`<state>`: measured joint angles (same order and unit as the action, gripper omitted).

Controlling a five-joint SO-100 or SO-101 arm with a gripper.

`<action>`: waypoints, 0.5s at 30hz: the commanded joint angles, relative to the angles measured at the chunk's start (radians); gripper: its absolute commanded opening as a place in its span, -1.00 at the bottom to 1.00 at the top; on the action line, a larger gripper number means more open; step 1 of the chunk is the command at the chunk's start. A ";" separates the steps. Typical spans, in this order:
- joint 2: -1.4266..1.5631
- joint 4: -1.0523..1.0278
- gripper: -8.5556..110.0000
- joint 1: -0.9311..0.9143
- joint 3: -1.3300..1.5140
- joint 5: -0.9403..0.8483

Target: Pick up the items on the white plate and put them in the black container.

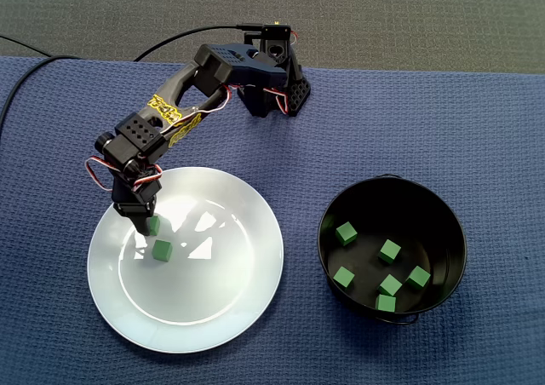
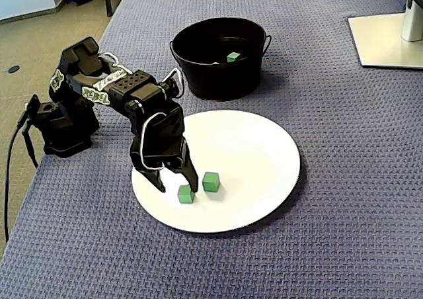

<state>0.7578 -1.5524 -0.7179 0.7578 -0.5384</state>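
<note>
A black robot arm [image 1: 183, 95] reaches down to a white plate [image 1: 230, 317] on a blue-clothed table [image 1: 477, 129]. Its gripper [image 2: 178, 185] is partly open, with its fingers either side of one green cube [image 1: 156, 226] near the plate's left edge in a fixed view. I cannot tell whether the fingers touch it. A second cube [image 2: 211, 181] sits just beside it. The black container [image 1: 375, 202], nearer the table's right edge in that view, holds six more cubes [image 1: 390, 250].

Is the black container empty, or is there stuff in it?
Not empty. The black container holds six green cubes, seen lying on its floor in a fixed view.
</note>
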 commanded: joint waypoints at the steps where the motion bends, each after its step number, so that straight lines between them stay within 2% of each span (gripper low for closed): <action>1: 0.049 0.034 -0.61 0.018 0.025 0.017; 6: 0.060 0.063 -0.62 0.026 0.067 0.018; 12: 0.063 0.066 -0.83 0.031 0.074 0.026; 15: 0.069 0.066 -0.86 0.028 0.074 0.031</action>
<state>0.7578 -1.4941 -0.6903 0.8360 -0.5277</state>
